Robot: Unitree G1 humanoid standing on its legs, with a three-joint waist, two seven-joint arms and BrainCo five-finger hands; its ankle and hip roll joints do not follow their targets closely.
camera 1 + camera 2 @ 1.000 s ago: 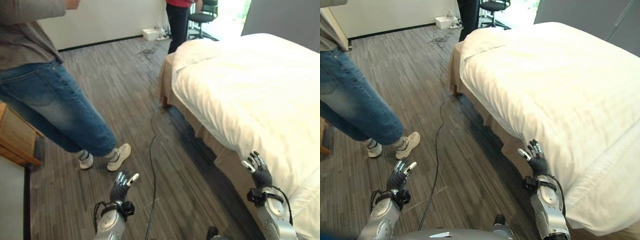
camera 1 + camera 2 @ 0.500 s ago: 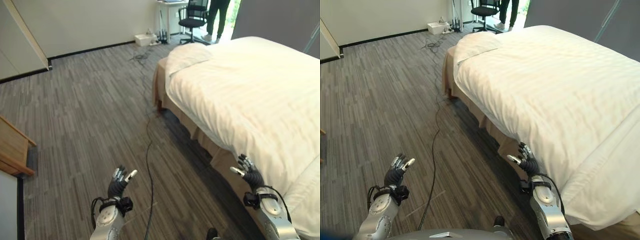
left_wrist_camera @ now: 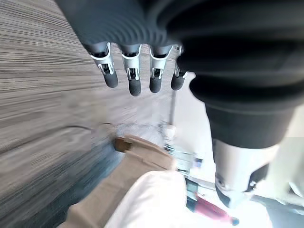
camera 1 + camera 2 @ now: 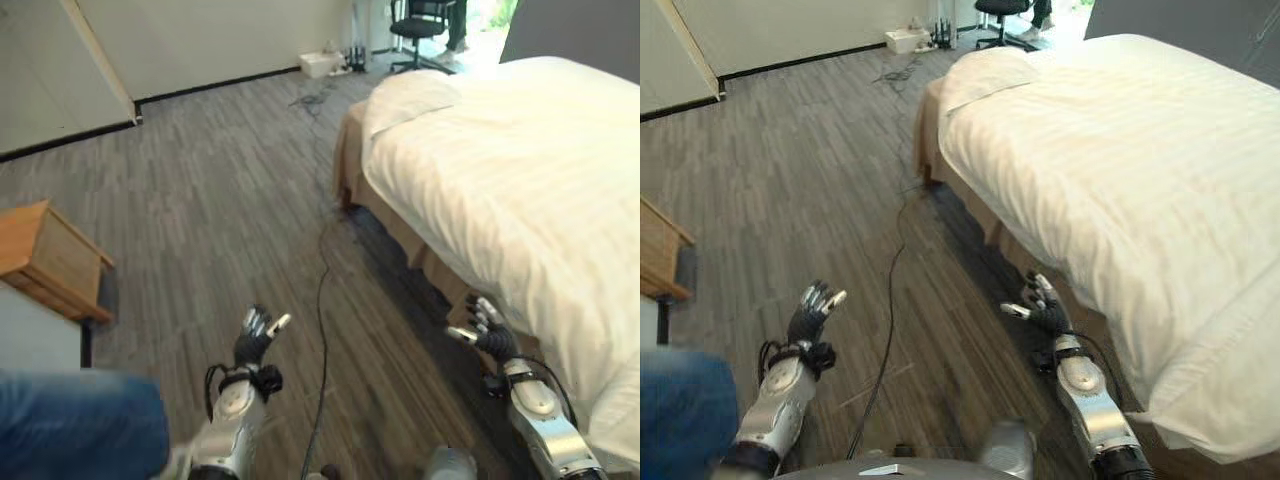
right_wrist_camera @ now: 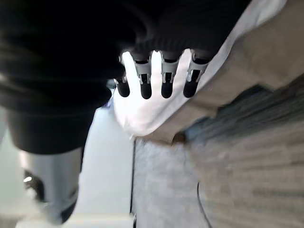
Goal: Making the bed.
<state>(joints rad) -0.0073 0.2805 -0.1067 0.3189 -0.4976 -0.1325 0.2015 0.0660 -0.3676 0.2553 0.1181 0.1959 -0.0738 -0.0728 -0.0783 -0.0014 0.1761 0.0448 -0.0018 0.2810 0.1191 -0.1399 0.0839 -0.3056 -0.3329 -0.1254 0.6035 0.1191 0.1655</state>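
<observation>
White duvet (image 4: 520, 170) covers the bed at two o'clock in the eye views, the camera having swung since a moment ago — a person's jeans (image 4: 75, 425) now at seven o'clock. Wrist views: left hand (image 3: 137, 71) and right hand (image 5: 156, 78) splayed, holding nothing — tidying unstarted, I judge.

Count: one bed (image 4: 520, 180), one pillow (image 4: 410, 95), one wooden nightstand (image 4: 55, 260), one office chair (image 4: 420, 30), two hands: left (image 4: 255, 340), right (image 4: 485, 335).

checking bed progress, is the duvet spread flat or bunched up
Spread. The duvet lies wrinkled over the bed, draping over the near side, with no bunched folds visible.
</observation>
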